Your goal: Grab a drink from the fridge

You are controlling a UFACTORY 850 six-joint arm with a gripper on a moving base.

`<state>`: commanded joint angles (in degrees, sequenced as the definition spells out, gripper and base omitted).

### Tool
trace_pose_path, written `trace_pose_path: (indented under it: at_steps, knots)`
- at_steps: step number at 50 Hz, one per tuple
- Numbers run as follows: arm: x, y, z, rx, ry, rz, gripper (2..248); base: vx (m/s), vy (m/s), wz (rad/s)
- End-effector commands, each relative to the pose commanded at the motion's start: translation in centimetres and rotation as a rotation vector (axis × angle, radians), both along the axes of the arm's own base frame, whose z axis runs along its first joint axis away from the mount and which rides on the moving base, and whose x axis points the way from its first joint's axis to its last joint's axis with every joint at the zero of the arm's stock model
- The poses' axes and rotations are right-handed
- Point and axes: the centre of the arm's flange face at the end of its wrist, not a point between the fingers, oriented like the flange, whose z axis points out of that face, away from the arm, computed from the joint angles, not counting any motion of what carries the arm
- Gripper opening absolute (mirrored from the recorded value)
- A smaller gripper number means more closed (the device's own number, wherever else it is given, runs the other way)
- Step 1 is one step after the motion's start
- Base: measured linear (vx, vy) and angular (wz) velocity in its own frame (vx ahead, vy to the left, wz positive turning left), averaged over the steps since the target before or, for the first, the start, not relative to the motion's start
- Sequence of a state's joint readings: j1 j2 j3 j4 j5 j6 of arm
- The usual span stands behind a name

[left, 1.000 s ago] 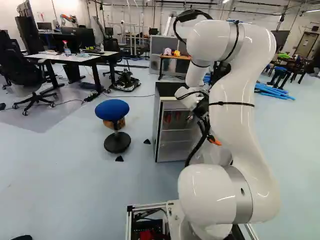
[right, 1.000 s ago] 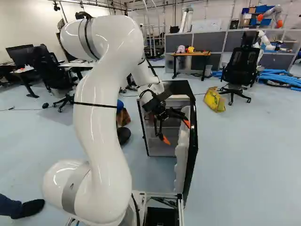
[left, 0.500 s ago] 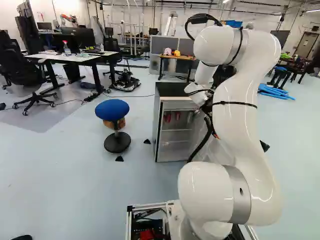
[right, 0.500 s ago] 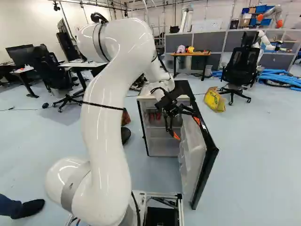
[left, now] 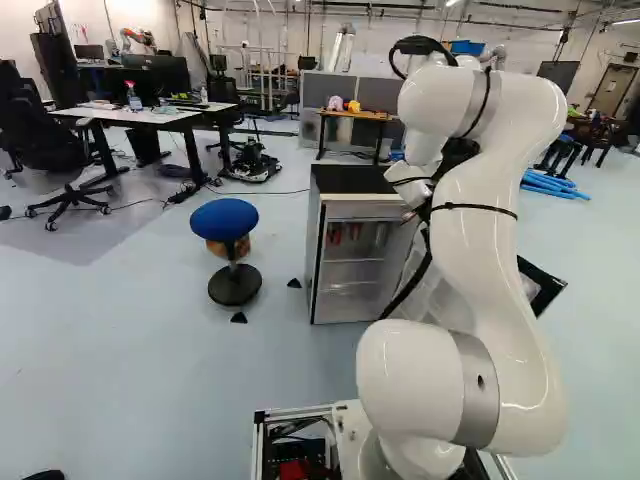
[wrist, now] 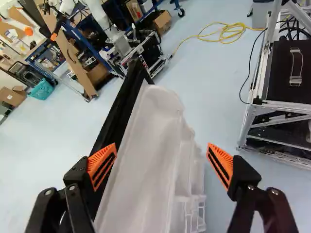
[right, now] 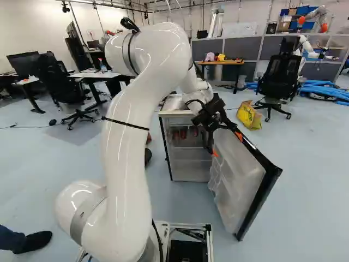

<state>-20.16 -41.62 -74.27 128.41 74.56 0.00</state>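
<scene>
In the right base view, the gripper [right: 227, 144] is at the upper edge of the fridge door [right: 237, 183], which stands wide open. The fridge [left: 312, 255] has its shelves exposed; red items [right: 183, 133] are on the upper shelf, too small to identify. Seen from the wrist, the gripper [wrist: 161, 164] is open, with the white door liner [wrist: 146, 160] between its fingers. One orange pad [wrist: 102, 166] lies over the black door frame, perhaps touching it; the other stands apart from the liner. The arm hides the gripper in the left base view.
A blue stool [left: 224, 220] stands beside the fridge. Behind it are a desk [left: 150, 114] and a small wooden table [right: 221, 63]. A yellow bag [right: 249, 115] and an office chair [right: 278, 82] are beyond the door. Another robot [right: 313, 17] stands far back.
The fridge door has swung wider, away from the fridge front. My arm and gripper have moved rightward along with it in the base views, fingers still open. The base has not moved.
</scene>
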Motion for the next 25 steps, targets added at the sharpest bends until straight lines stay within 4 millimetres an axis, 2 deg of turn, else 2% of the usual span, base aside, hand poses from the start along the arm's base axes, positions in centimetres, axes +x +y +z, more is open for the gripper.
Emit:
trace_pose_path:
  at_steps: [11,25]
  knots:
    - [-0.2,-0.1,0.1,-0.014,0.011,0.027,247,0.0,0.0,0.0]
    - [-1.7,0.4,0.1,-0.053,0.067,0.132,247,0.0,0.0,0.0]
